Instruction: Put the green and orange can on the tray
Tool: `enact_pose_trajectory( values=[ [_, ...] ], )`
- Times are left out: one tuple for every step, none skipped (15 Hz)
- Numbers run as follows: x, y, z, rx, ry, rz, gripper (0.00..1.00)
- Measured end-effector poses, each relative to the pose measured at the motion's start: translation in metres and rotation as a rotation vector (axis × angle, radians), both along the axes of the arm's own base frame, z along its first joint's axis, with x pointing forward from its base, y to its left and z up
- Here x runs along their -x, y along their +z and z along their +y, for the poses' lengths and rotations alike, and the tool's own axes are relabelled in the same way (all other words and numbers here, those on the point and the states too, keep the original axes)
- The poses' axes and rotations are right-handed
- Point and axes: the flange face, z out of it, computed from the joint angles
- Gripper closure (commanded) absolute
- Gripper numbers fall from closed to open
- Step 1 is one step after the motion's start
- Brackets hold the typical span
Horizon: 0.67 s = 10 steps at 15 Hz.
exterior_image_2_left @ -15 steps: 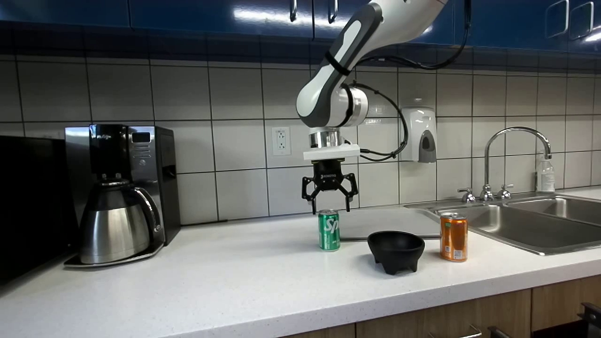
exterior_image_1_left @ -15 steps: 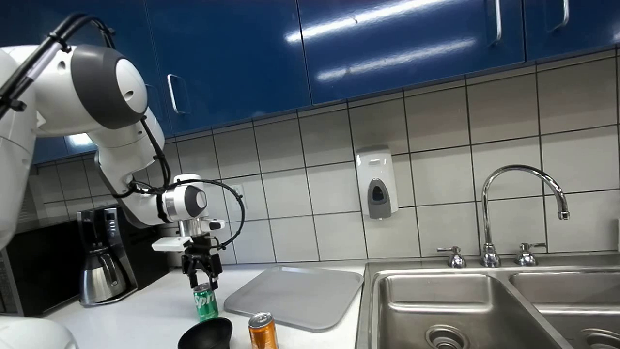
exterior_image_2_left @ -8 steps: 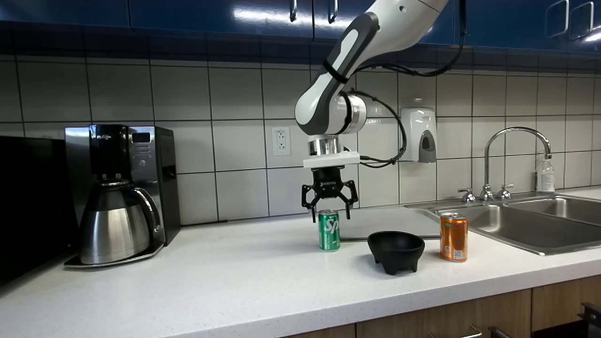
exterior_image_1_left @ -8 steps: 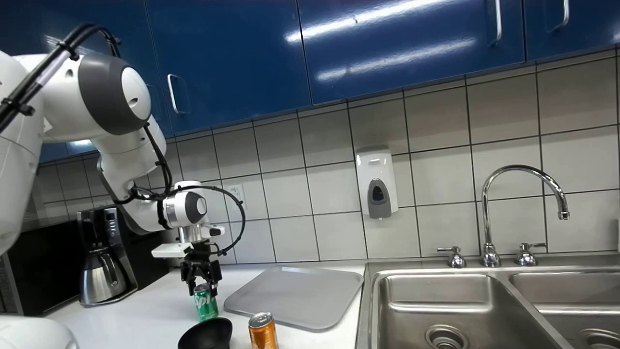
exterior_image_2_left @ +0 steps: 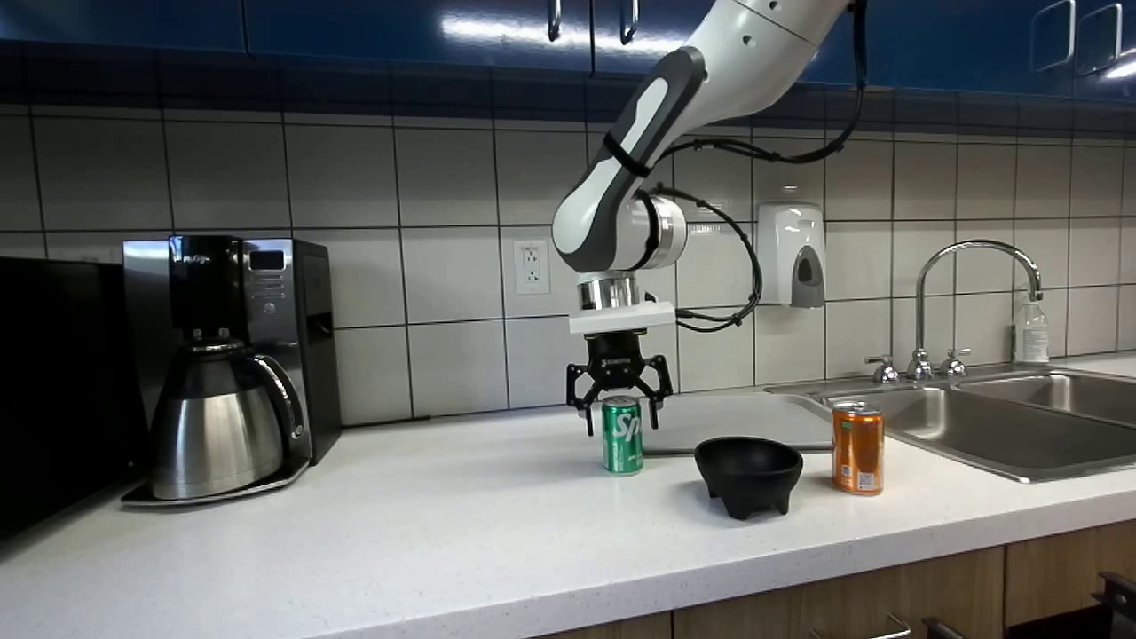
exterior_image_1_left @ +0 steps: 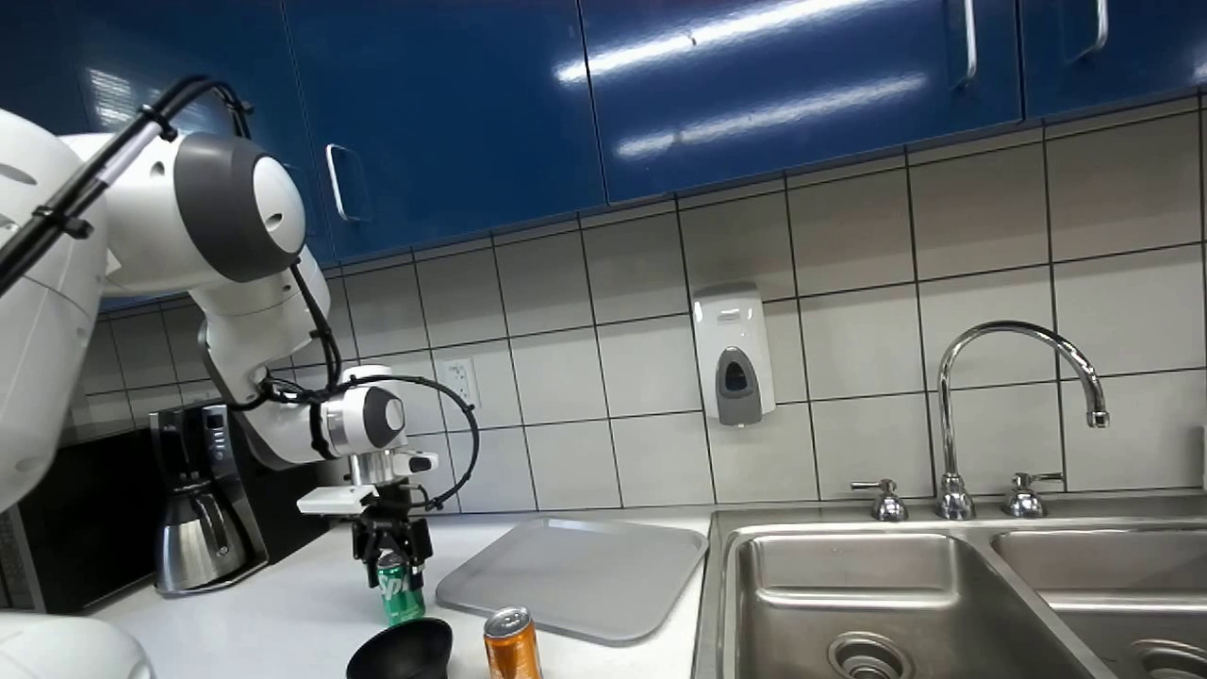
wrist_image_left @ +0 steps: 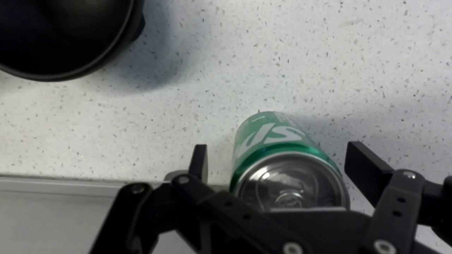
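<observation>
In an exterior view the gripper (exterior_image_1_left: 395, 578) points down over the green can (exterior_image_1_left: 404, 604), which stands upright on the counter (exterior_image_1_left: 255, 632) just beside the tray (exterior_image_1_left: 575, 575). In an exterior view the orange can (exterior_image_2_left: 857, 450) stands off the tray, past the bowl (exterior_image_2_left: 748, 470), and the gripper reaches below the green can's top on either side. In the wrist view the fingers (wrist_image_left: 367, 171) are spread wider than that can, a gap each side, so nothing is held; its long axis runs along the gripper's reach, so closing there seems next.
</observation>
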Motion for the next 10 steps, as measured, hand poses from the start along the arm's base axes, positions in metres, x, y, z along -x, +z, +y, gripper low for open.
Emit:
enact_pose_trajectory(
  values=[
    [-0.0010, 0.0004, 0.0007, -0.001, 0.001, -0.002, 0.00],
    [-0.0011, 0.0003, 0.0008, -0.001, 0.000, -0.002, 0.00],
    [-0.0008, -0.0006, 0.0008, -0.001, 0.000, 0.000, 0.00],
    [-0.0007, -0.0014, 0.0007, -0.001, 0.000, 0.001, 0.00],
    [-0.0006, -0.0021, 0.0006, 0.000, 0.000, 0.002, 0.00],
    [-0.0005, -0.0026, 0.0006, 0.000, 0.000, 0.003, 0.00],
    [-0.0005, -0.0028, 0.0006, 0.000, 0.000, 0.003, 0.00],
    [-0.0005, -0.0028, 0.0005, 0.000, 0.000, 0.003, 0.00],
    [-0.0005, -0.0029, 0.0005, 0.000, 0.000, 0.003, 0.00],
    [-0.0005, -0.0029, 0.0006, 0.000, 0.000, 0.003, 0.00]
  ],
)
